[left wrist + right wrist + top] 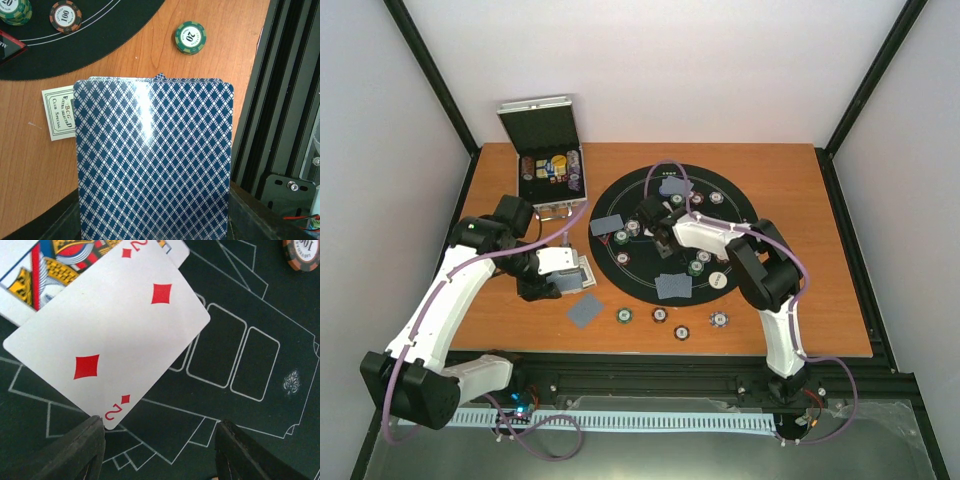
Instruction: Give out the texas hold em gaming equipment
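My left gripper (568,276) is shut on a deck of blue-backed playing cards (152,160) that fills the left wrist view, held above the wood left of the round black mat (720,215). My right gripper (160,452) is open and empty just above the mat. A face-up two of diamonds (110,335) lies ahead of it, overlapping a face-up court card (45,275). Face-down cards (673,287) lie on the mat and one (585,310) lies on the wood. Striped chips (624,316) sit in a row along the front, and more (695,267) sit on the mat.
The open silver case (548,165) with chips stands at the back left. A white printed card (57,112) lies on the wood under the deck, near a green chip (190,37). The black rail (280,100) runs along the table's near edge.
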Available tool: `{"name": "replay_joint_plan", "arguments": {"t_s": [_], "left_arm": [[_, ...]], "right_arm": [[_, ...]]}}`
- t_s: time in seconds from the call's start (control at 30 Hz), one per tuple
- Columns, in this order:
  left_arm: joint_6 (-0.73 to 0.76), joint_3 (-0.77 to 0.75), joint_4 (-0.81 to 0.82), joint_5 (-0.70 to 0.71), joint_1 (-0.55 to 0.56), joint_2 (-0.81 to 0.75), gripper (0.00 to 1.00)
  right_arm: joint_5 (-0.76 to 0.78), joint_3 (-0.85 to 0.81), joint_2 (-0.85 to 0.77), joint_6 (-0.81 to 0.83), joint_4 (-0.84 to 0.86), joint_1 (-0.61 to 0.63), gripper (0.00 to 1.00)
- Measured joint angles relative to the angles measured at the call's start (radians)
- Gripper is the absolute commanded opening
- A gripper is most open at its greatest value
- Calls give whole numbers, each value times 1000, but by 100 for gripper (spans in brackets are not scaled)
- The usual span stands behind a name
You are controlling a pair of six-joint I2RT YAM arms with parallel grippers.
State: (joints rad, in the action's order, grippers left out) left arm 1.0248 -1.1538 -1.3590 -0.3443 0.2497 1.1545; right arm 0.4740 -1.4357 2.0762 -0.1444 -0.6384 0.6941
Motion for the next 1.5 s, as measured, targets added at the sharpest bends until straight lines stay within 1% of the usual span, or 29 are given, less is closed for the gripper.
{"name": "replay_joint_plan", "arguments": {"t_s": [0.3, 0.43, 0.47, 0.57, 0.63, 0.7, 0.77, 0.87, 0.97, 1.0, 1.03, 1.13, 1.23, 1.37, 1.5], "left_arm": [[0, 0, 0, 2, 0, 0, 1], [0, 0, -1, 2, 0, 0, 1], [0, 0, -1, 2, 0, 0, 1], [0, 0, 0, 2, 0, 0, 2], [0, 0, 0, 2, 0, 0, 2], [0, 0, 0, 1, 0, 0, 2], [0, 0, 0, 0, 0, 0, 2], [0, 0, 0, -1, 0, 0, 2], [0, 0, 0, -5, 0, 0, 2], [0, 0, 0, -5, 0, 0, 2], [0, 0, 0, -6, 0, 0, 2], [0, 0, 0, -8, 0, 0, 1], [0, 0, 0, -8, 0, 0, 1], [0, 0, 0, -8, 0, 0, 1], [0, 0, 0, -9, 0, -6, 1]], "right_arm": [[-15, -32, 19, -1, 6, -67, 57], [-38, -50, 25, -3, 3, -79, 59], [-48, -49, 24, -7, 3, -79, 60], [-118, -49, -7, -40, -13, -79, 70], [-201, -49, -66, -80, -27, -79, 75], [-291, -50, -146, -132, -29, -78, 78], [-407, -47, -258, -200, -12, -77, 80], [-588, 7, -426, -325, 85, -75, 83], [-749, 135, -557, -463, 219, -54, 85], [-813, 202, -589, -529, 274, -36, 86], [-824, 214, -591, -541, 281, -22, 86], [-901, 318, -597, -658, 378, 59, 87], [-945, 368, -595, -747, 450, 143, 86], [-985, 373, -584, -830, 561, 228, 86], [-998, 373, -563, -883, 644, 271, 86]]}}
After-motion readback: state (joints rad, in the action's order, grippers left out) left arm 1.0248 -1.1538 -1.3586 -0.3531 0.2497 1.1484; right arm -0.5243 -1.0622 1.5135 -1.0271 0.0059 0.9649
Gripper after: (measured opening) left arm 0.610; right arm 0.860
